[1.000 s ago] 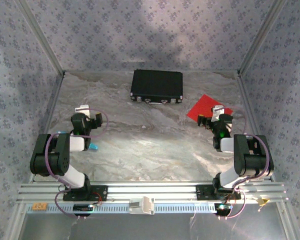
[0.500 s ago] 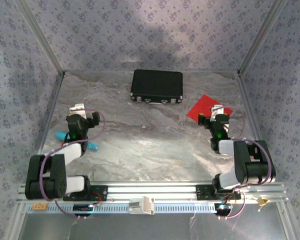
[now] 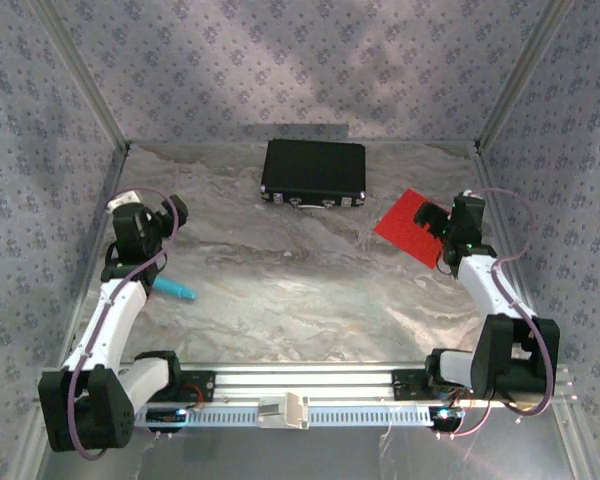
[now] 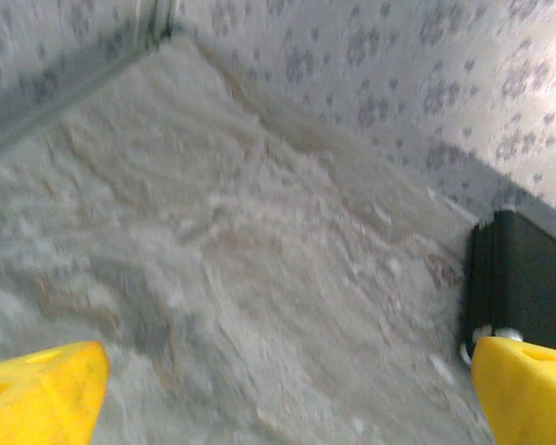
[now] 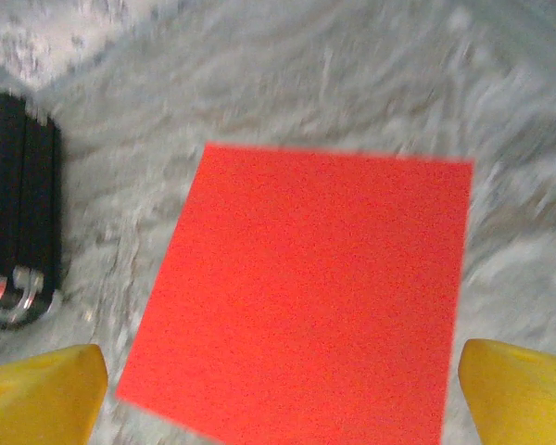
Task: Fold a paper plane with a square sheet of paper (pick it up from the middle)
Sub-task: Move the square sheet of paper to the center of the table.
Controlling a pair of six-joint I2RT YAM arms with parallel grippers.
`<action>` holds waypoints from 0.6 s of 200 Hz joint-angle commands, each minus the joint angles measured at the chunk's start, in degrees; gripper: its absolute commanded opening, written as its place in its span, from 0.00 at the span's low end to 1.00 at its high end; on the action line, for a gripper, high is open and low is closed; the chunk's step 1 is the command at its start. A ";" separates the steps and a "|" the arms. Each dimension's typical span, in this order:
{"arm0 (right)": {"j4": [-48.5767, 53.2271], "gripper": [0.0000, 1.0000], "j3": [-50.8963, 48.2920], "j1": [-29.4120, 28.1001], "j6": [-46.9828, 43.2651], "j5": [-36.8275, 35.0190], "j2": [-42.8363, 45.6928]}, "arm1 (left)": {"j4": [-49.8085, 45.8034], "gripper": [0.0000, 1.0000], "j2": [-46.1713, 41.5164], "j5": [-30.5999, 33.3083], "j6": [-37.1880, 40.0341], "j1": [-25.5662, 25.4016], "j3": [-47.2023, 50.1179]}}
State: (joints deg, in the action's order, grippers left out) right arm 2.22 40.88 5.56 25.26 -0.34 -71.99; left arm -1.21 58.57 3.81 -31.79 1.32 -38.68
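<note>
The square sheet of paper [image 3: 405,226] lies flat and unfolded on the marble table, at the back right; it is bright red. In the right wrist view the sheet of paper [image 5: 306,287] spreads between and beyond my yellow fingertips [image 5: 46,385]. My right gripper [image 3: 448,212] hovers over the sheet's right edge, open and empty; its jaws [image 5: 278,389] stand wide, and I cannot tell its height above the paper. My left gripper [image 3: 150,208] is at the far left of the table, open over bare marble [image 4: 287,389]. No paper plane is in view.
A black rectangular case [image 3: 314,171] lies at the back centre, also seen as the case [image 4: 528,278] and the case [image 5: 18,204] from the wrists. A small turquoise object [image 3: 172,289] lies near the left arm. Patterned walls close in three sides.
Both arms have stretched out. The left gripper swung left and back, away from the turquoise object. The right gripper moved right and back over the red sheet's edge. Both stayed open.
</note>
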 commanded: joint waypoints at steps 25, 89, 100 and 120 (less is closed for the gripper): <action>5.94 0.96 4.00 -0.06 7.51 10.89 -6.75 | -2.94 1.00 3.95 -12.81 -5.97 -3.64 0.19; -0.20 0.90 5.59 -0.29 8.41 17.38 -14.42 | 5.37 1.00 15.04 -19.90 -3.15 -22.58 -0.50; -0.35 0.90 6.37 -0.23 8.49 18.12 -15.78 | 4.83 1.00 16.54 -17.79 -2.51 -25.26 -1.48; 1.64 0.88 9.13 -0.24 8.23 18.84 -19.21 | 5.10 1.00 18.82 -16.42 -1.90 -28.55 -2.74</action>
State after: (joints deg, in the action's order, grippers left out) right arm 3.14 45.98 5.50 32.75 15.79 -87.94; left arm 1.87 75.55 -14.17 -35.42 -24.36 -38.63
